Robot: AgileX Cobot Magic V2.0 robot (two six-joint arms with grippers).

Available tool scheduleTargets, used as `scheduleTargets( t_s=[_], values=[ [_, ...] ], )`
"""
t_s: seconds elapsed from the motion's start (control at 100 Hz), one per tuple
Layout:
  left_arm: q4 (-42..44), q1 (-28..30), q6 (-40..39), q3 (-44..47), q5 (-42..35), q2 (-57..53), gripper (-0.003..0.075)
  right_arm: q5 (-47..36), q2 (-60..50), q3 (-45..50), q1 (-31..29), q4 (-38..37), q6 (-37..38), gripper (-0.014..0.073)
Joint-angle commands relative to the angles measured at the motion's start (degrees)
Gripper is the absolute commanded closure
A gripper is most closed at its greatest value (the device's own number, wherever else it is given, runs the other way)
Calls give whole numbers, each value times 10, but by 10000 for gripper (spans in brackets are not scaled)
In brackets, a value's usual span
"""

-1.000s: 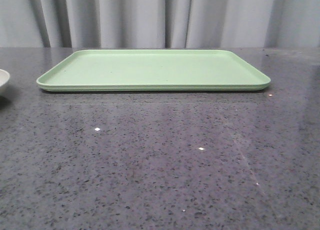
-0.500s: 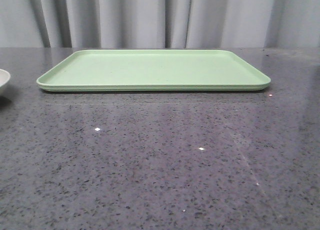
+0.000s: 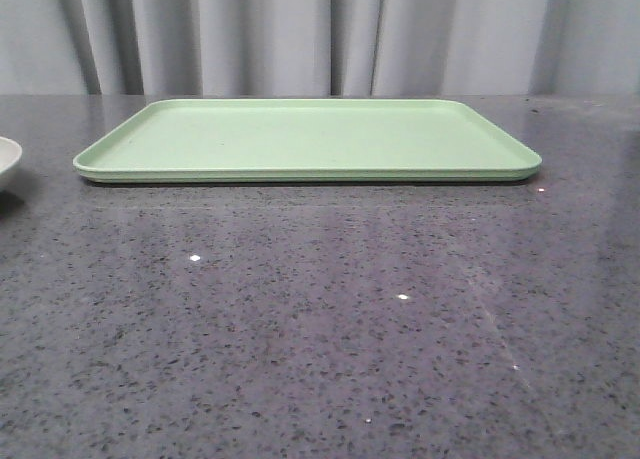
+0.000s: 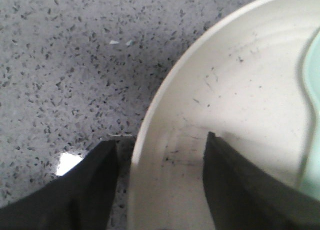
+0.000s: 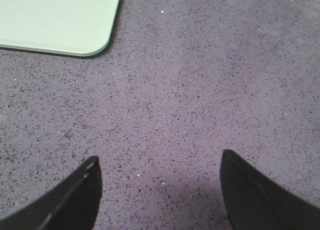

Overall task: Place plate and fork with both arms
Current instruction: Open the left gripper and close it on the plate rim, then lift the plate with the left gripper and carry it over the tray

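Left pincer (image 4: 157, 182) spread wide, straddling the rim of the plate (image 4: 235, 104): one finger (image 4: 90, 190) outside over the speckled grey worktop (image 4: 60, 64), the other (image 4: 240, 190) inside over the plate's bowl; cannot tell whether either touches the rim. Pale blue-green fork (image 4: 314, 89) lying in the plate, beyond the inner finger. In the front view, plate (image 3: 6, 161) at the far-left edge, apart from the light-green tray (image 3: 300, 139). Right pincer (image 5: 160, 190) spread wide, holding nothing, over bare worktop near a corner of the tray (image 5: 55, 19). Fork only partly visible.
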Motion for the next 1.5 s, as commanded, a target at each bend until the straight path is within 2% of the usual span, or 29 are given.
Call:
scheduleTargets(
  t_s=[0.0, 0.3, 0.63, 0.86, 1.01, 1.35, 1.49],
  values=[
    [-1, 1, 0, -15, -8, -9, 458, -38, 7, -20, -2, -5, -2, 86],
    [-1, 1, 0, -15, -5, -9, 738, -38, 7, -20, -2, -5, -2, 86],
    [-11, 5, 0, -19, -7, -26, 741, -39, 7, -20, -2, -5, -2, 86],
    [-48, 53, 1, -19, 17, -69, 741, -39, 7, -20, -2, -5, -2, 86],
    [-113, 71, 39, -19, 29, -96, 741, -39, 7, -20, -2, -5, -2, 86],
    [-192, 82, 46, -19, 42, -141, 741, -41, 7, -20, -2, -5, -2, 86],
    [-268, 82, 89, -21, 57, -147, 741, -41, 7, -20, -2, -5, -2, 86]
  ],
)
